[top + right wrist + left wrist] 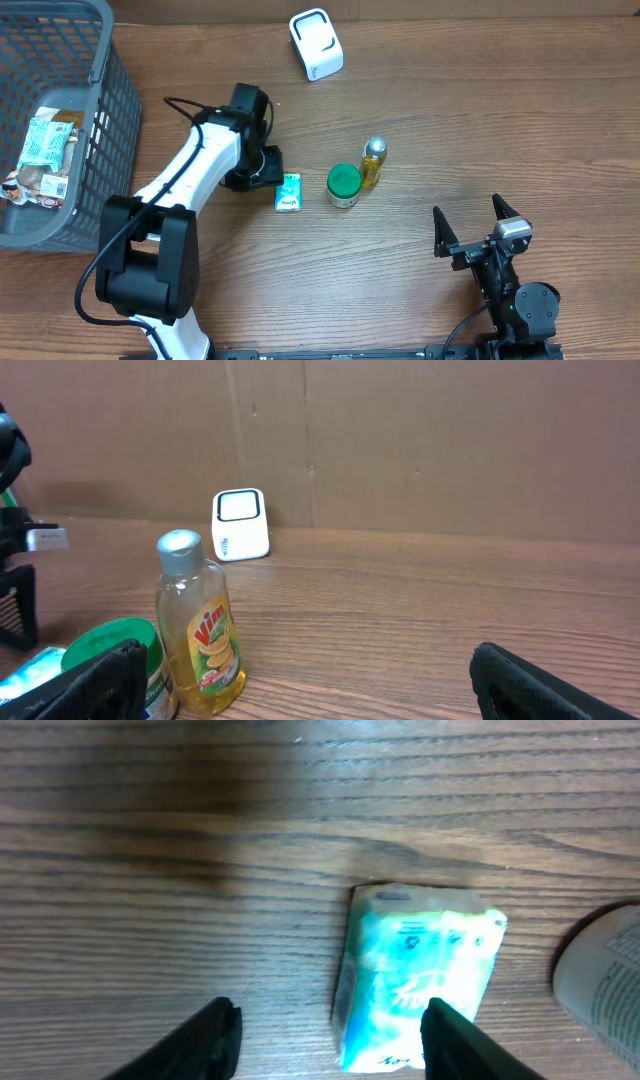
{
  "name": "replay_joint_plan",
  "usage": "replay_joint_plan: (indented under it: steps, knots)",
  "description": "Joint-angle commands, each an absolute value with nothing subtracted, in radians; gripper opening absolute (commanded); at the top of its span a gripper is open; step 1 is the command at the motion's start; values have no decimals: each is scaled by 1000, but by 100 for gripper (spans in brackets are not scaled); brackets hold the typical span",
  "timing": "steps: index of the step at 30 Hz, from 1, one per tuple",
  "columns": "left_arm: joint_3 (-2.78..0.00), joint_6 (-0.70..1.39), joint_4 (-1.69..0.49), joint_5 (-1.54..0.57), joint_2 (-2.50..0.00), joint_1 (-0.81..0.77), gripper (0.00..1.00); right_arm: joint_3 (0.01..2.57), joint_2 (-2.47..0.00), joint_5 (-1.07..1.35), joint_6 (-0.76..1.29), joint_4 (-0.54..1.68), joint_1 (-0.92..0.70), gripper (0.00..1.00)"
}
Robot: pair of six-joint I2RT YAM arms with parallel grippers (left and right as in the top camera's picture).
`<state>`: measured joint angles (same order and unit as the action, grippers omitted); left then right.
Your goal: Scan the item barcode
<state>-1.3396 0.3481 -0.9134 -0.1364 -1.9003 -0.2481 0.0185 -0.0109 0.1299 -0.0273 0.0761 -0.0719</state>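
**Tissue pack flat on the bench, both jaws apart**

Overhead: the tissue pack lies on the bench just left of the green-lidded jar. A soap bottle stands just beside the jar's far right, and the white scanner is well beyond the jar. The left arm ends left of the jar, next to the pack. The right jaws stand spread, well to the jar's near right.

Left wrist: the left jaws are apart and hold nothing. One finger overlaps the pack, left of the jar.

Right wrist: the right jaws gape, empty. The bottle stands upright right of the jar.
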Motion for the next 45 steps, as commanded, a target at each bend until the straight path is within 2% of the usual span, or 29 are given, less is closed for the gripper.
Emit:
replay_joint_plan:
  steps: [1,7,16,19,30,45]
  knots:
    - [-1342,306,-917,-184,-1891,-251,47,8,-3,125,-34,73,-66,100]
    - [-1263,321,-854,-191,-1891,-259,35,8,-3,125,-34,73,-66,100]
    - [-1200,317,-775,-245,-1891,-264,31,8,-3,125,-34,73,-66,100]
    - [-1204,313,-772,-245,-1890,-263,24,8,-3,125,-34,73,-66,100]
    - [-1244,276,-789,-304,-1891,-242,31,8,-3,125,-34,73,-66,100]
    - [-1133,278,-697,-304,-1892,-244,28,8,-3,125,-34,73,-66,100]
